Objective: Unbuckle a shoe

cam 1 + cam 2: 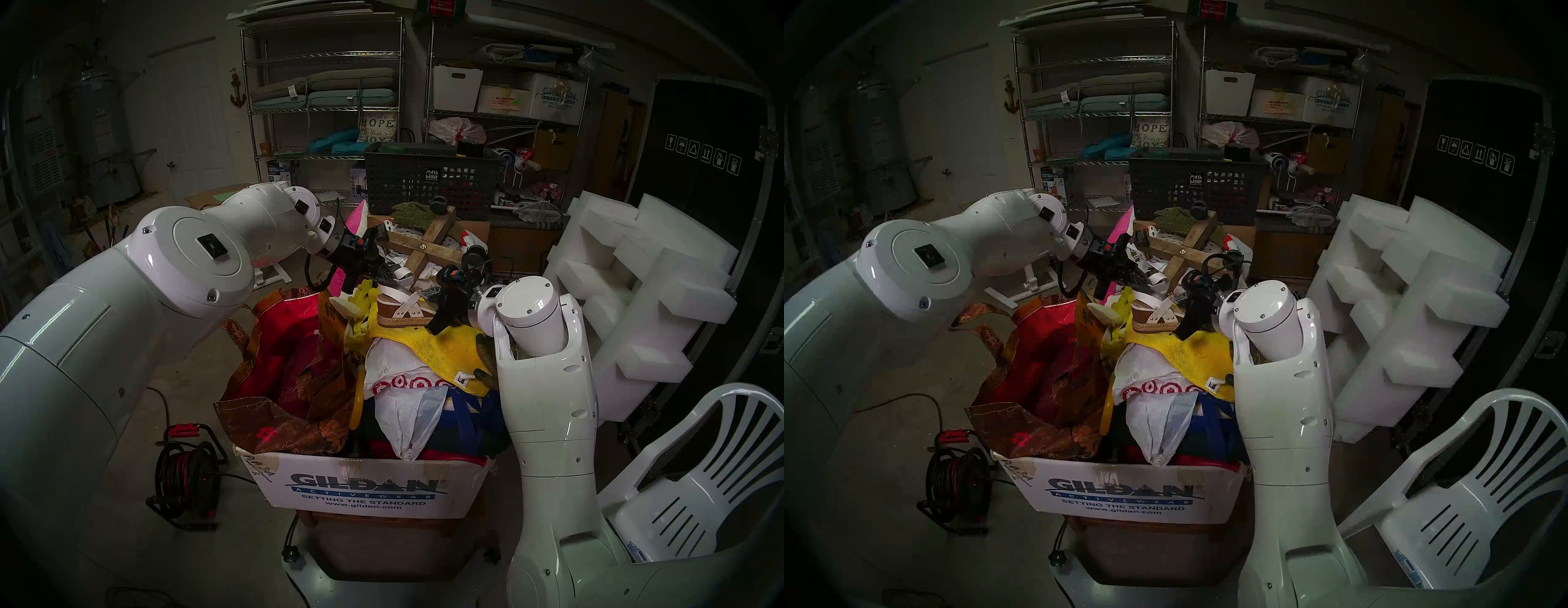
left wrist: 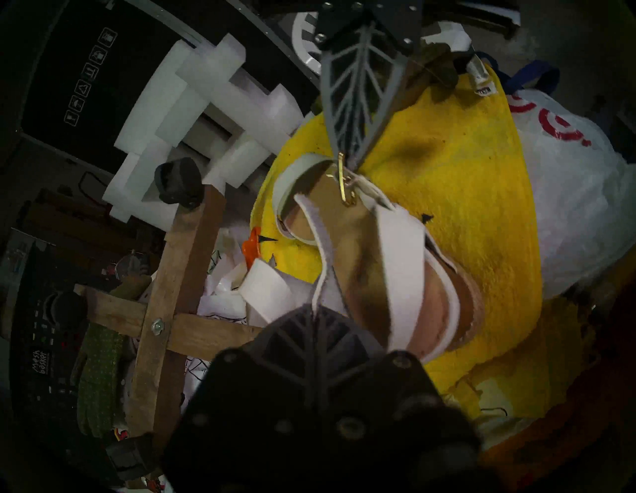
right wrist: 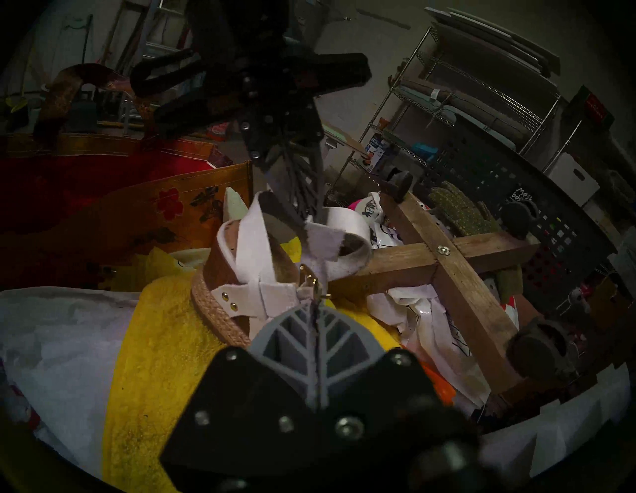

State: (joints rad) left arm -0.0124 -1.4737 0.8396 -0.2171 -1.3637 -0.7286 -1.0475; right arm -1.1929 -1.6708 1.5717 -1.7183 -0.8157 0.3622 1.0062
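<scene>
2 closed grippers pinch our sandal (image 3: 237, 272): left gripper (image 3: 303, 220) on the soft ankle strap (image 3: 330, 223), right gripper (image 3: 315, 304) on the stiff small buckle (image 3: 311, 280).

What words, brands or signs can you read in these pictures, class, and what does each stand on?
"GILDAN ACTIVEWEAR SETTING THE STANDARD www.gildan.com": cardboard box
"HOPE", "JOY": cushion; its small words are unreadable
"Mesh basket": black basket
"SNOWMAN": red box
Handling symbols: black case
Red bullseyes: plastic bag
Shelf box labels: too small.
</scene>
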